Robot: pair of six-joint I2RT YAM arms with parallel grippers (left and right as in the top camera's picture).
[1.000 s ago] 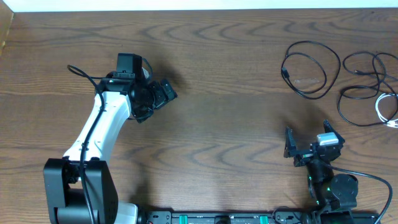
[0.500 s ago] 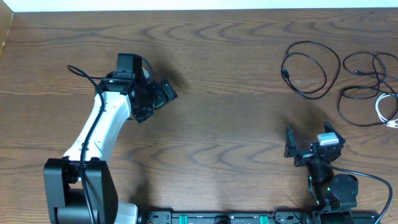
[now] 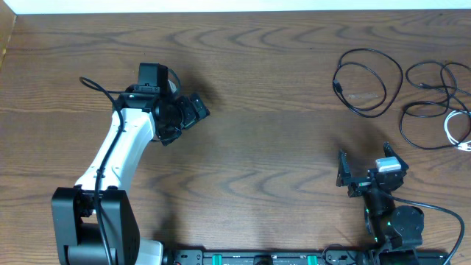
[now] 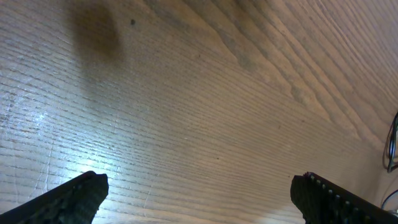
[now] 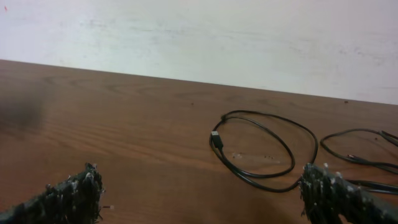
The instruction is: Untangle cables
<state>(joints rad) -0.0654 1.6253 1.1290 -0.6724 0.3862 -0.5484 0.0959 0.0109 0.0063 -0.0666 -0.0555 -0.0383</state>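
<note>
The cables lie at the far right of the table. A black cable (image 3: 337,86) forms a loop of its own. A second black cable (image 3: 402,125) is tangled with a white cable (image 3: 449,129) at the table's right edge. My right gripper (image 3: 366,163) stands open just in front of them, holding nothing. In its wrist view the looped black cable (image 5: 216,140) lies ahead between the open fingertips, and the second black cable (image 5: 351,158) lies to the right. My left gripper (image 3: 185,119) hangs open over bare wood at the left, far from the cables.
The wooden table (image 3: 280,147) runs to a pale wall at the back. The left arm's own thick black cable (image 3: 96,87) loops beside its white link. In the left wrist view a thin sliver of cable (image 4: 392,149) shows at the right edge.
</note>
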